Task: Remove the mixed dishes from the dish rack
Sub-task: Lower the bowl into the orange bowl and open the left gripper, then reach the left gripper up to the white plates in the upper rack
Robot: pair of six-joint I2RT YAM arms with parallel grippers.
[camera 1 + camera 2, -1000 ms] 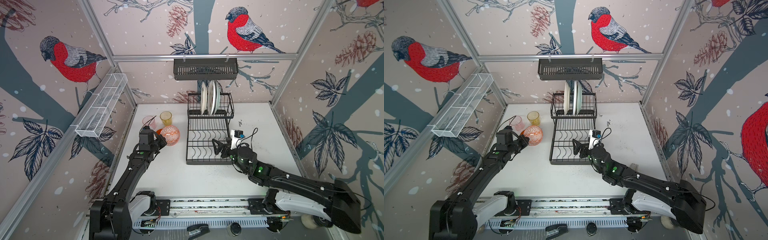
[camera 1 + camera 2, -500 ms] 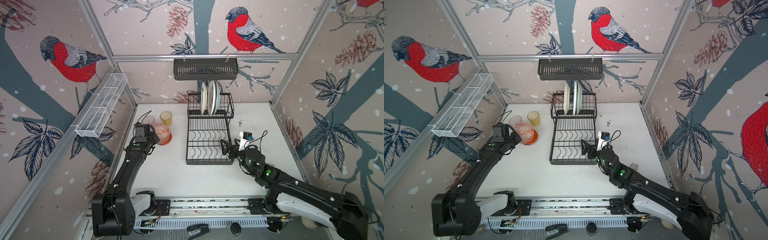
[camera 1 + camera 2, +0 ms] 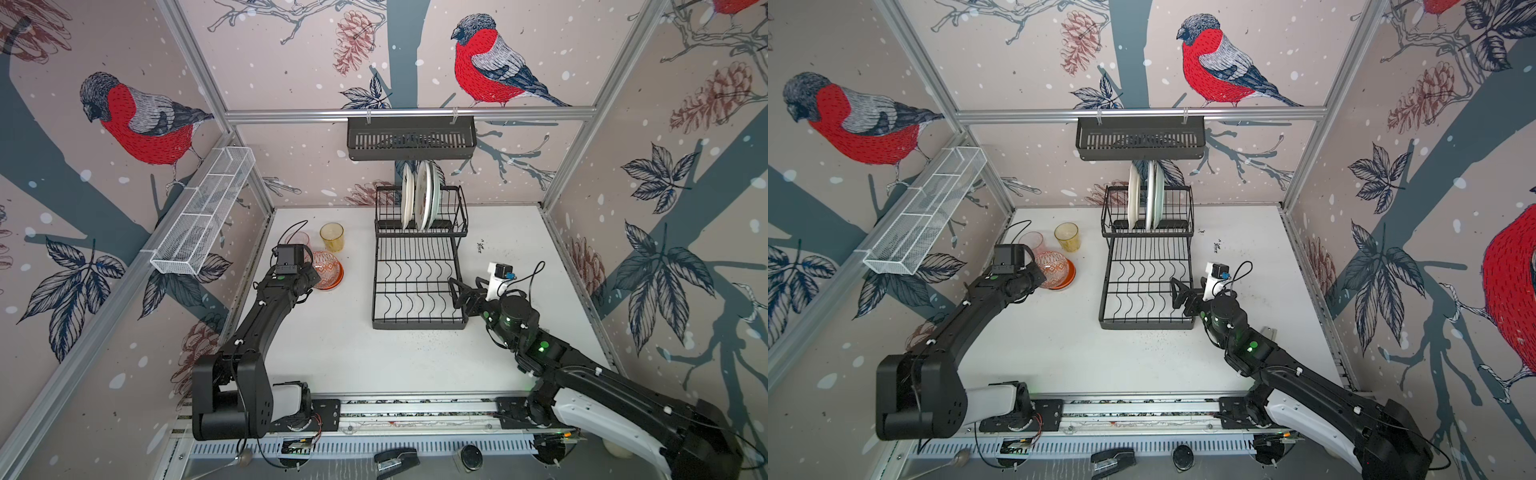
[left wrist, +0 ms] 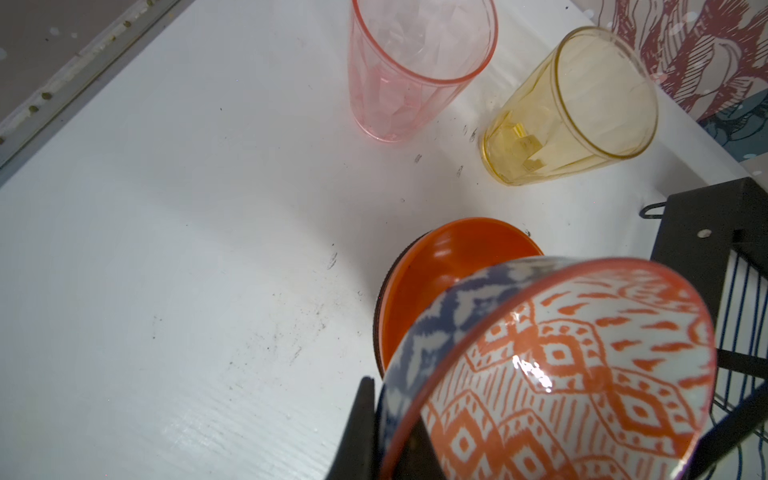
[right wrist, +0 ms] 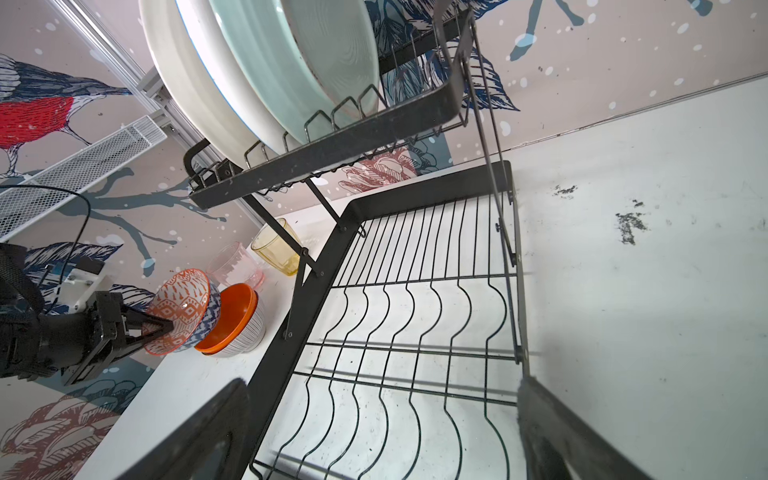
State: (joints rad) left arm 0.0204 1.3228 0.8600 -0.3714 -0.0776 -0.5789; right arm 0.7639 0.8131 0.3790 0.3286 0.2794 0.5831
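The black dish rack stands mid-table, with pale mint and cream plates upright in its raised basket. My left gripper is shut on the rim of a tilted bowl, blue-patterned outside and orange-patterned inside. It hangs at the rim of an orange bowl nested in a white ribbed bowl. Pink and amber tumblers stand behind. My right gripper is open over the lower tray's right front corner.
A black slotted shelf basket hangs on the back rail above the plates. A long white mesh tray runs along the left wall. Printed walls close in three sides. A stapler and a round black item lie below the front rail.
My left arm has carried the patterned bowl a little left and tipped it over the orange bowl. My right gripper has drawn back to the right along the rack's front.
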